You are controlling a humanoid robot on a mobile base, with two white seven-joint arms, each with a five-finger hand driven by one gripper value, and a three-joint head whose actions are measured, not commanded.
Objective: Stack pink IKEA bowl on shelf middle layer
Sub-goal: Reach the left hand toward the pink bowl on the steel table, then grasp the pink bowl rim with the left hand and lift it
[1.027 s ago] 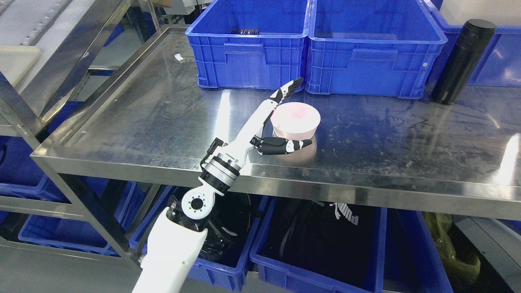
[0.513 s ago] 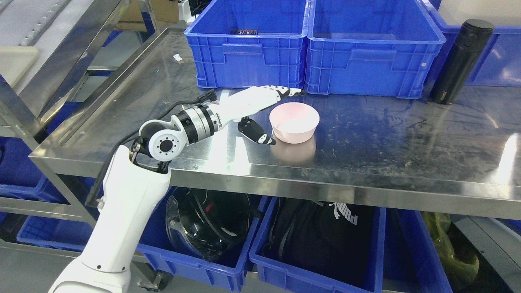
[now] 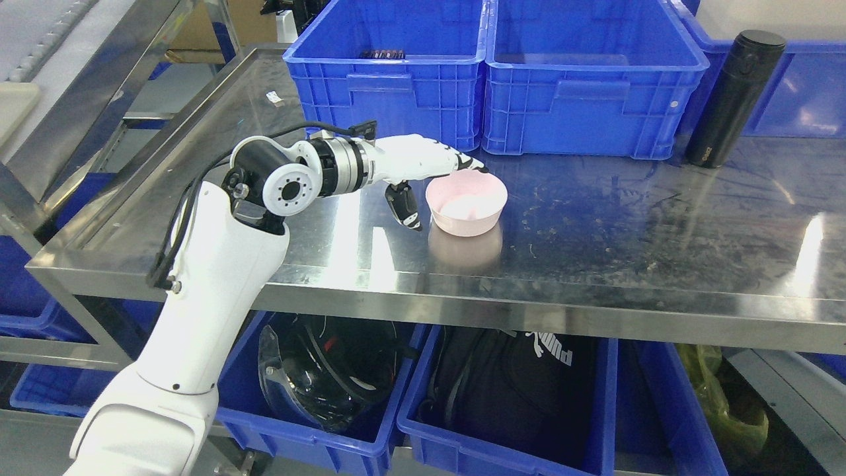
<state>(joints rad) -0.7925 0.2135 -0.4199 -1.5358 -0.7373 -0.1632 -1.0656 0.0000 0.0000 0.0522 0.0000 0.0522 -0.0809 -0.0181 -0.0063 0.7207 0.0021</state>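
A pink bowl (image 3: pixel 466 205) stands upright on the steel shelf (image 3: pixel 595 218), a little left of its middle. My left hand (image 3: pixel 436 188) reaches in from the left, level with the bowl. Its fingers (image 3: pixel 462 162) stretch over the bowl's far left rim and the thumb (image 3: pixel 404 208) points down just left of the bowl's wall. The hand is open around the rim and holds nothing. I cannot tell whether a fingertip touches the rim. The right arm is out of view.
Two blue crates (image 3: pixel 390 66) (image 3: pixel 588 79) stand at the back of the shelf. A black flask (image 3: pixel 733 99) stands at the back right. Blue bins below hold a helmet (image 3: pixel 330 370) and a black bag (image 3: pixel 515 390). A steel frame (image 3: pixel 99 86) rises at the left.
The left arm has come down and swung left, so the hand now comes at the bowl from the side. The camera has shifted slightly.
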